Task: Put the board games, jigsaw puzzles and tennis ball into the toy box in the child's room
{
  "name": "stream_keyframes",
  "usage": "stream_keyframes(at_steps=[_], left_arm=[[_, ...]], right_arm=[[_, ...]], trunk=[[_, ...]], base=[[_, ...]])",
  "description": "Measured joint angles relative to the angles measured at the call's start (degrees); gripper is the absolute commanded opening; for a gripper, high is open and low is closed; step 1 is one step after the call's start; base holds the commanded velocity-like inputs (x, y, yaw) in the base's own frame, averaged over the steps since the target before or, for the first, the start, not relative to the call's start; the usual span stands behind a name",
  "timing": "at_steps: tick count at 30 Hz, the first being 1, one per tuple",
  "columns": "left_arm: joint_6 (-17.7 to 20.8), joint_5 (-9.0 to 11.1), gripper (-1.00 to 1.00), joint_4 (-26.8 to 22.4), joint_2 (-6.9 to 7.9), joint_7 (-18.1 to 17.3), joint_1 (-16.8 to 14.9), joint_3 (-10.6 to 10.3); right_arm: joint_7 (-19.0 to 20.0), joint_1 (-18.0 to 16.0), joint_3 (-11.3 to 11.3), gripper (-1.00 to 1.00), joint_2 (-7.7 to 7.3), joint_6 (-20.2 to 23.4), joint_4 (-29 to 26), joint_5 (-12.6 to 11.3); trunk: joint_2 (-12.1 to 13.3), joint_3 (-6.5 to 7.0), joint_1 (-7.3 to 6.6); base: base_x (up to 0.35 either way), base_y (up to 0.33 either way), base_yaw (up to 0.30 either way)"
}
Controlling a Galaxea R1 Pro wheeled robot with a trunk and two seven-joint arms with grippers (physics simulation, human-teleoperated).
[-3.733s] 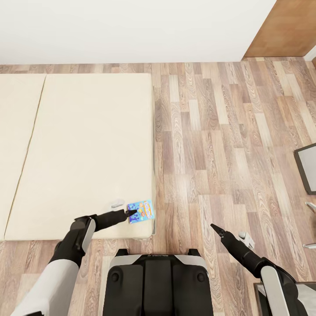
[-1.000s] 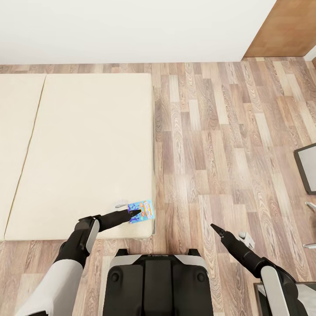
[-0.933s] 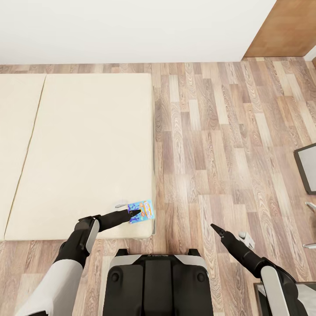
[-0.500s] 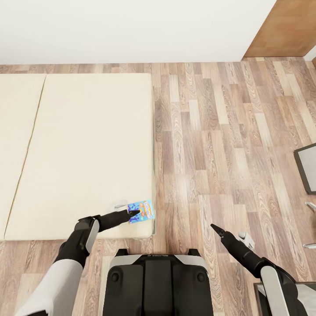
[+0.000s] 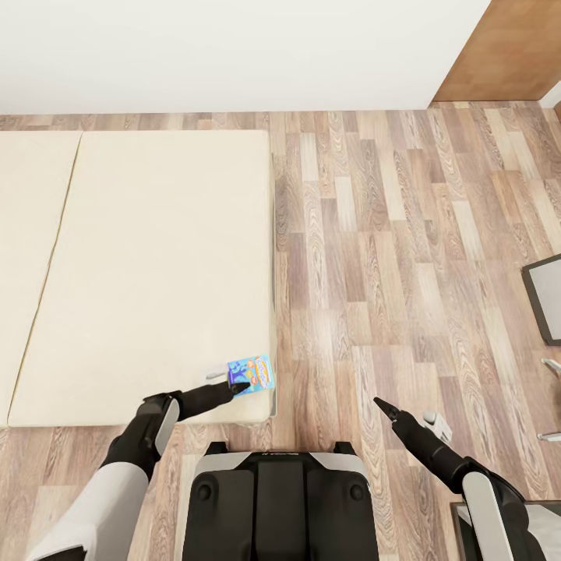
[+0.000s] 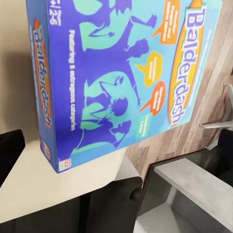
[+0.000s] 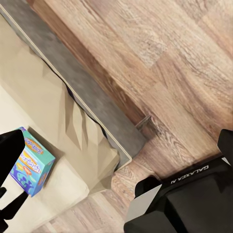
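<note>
One of the board games, a blue "Balderdash" box (image 5: 252, 374), lies flat at the near right corner of the cream bed (image 5: 156, 257). My left gripper (image 5: 236, 385) is low at the box's near left corner, open. In the left wrist view the box (image 6: 116, 73) is very close, with a dark finger (image 6: 9, 155) beside its edge. The right gripper (image 5: 379, 403) hangs open over the wood floor, to the right of the bed; its wrist view shows the box (image 7: 30, 167) and the bed corner. The table, toy box, jigsaw puzzles and tennis ball are out of view.
The bed's grey frame edge (image 7: 87, 92) runs beside the wood-plank floor (image 5: 389, 257). A brown door (image 5: 514, 47) stands at the far right by the white wall. A dark-framed grey object (image 5: 545, 300) is at the right edge. My base (image 5: 276, 499) sits at the bed's foot.
My left arm has drawn back a little and its gripper has slid from the box's left edge toward its near left corner. The box and the right arm have stayed put.
</note>
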Motion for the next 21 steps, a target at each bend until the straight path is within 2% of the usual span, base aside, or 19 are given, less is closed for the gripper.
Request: stream_keyframes(at_steps=[21], left_arm=[[-2.96, 0.06, 1.00, 0.33, -0.22, -0.06, -0.01, -0.09]], right_arm=[[0.00, 0.00, 0.07, 1.00, 0.00, 0.00, -0.03, 0.01]], trunk=[[0.00, 0.00, 0.00]], base=[[0.000, 0.000, 0.000]])
